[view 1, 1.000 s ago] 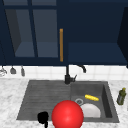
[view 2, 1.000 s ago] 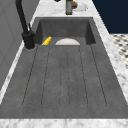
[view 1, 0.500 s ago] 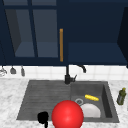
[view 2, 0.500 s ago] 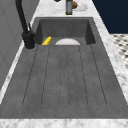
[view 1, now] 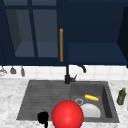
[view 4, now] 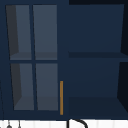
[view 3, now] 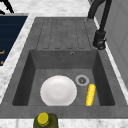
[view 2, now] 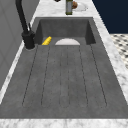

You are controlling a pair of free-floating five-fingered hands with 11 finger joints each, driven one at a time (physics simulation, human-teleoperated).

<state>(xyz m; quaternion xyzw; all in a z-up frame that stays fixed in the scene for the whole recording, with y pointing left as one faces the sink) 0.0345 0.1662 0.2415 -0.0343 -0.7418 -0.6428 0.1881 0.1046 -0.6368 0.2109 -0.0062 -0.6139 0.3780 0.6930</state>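
Low in the front view a black hand, my left hand (view 1: 43,117), hangs over the front edge of the grey drainboard (view 1: 42,97). Its dark shape also shows at the far corner in the right side view, left hand (view 3: 5,7). Just to its right is a big red ball (view 1: 67,115), apart from the hand. In the sink basin (view 3: 37,67) a white plate (view 3: 58,90) lies flat, with a yellow corn cob (view 3: 90,94) beside it near the drain (view 3: 82,80).
A black faucet (view 1: 67,75) stands behind the sink. An olive-green bottle (view 1: 121,96) stands on the marble counter to the right. Above is a dark blue wall cabinet with a glass door, a brass handle (view 4: 61,97) and open shelves (view 4: 97,56) on the right.
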